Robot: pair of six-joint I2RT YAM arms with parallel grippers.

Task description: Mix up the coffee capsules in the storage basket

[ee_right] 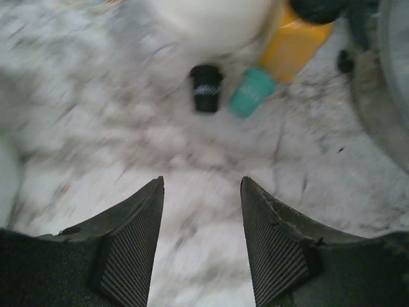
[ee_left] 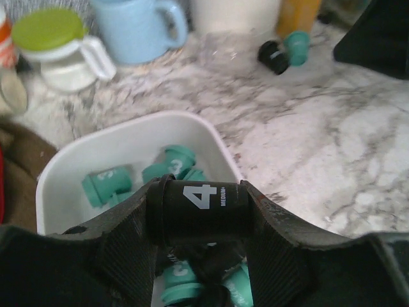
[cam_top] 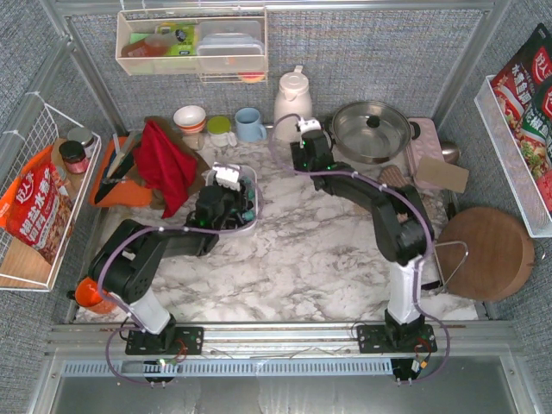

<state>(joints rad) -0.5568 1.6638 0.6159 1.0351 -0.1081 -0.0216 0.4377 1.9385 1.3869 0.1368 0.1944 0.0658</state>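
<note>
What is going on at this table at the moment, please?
The left gripper is shut on a black capsule marked 4, holding it over the white storage basket, where several teal capsules lie. The right gripper is open and empty above the marble counter, pointing toward a stray black capsule and a stray teal capsule lying near a white jug.

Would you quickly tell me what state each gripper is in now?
Left gripper: closed on a black coffee capsule.
Right gripper: open, holding nothing.
</note>
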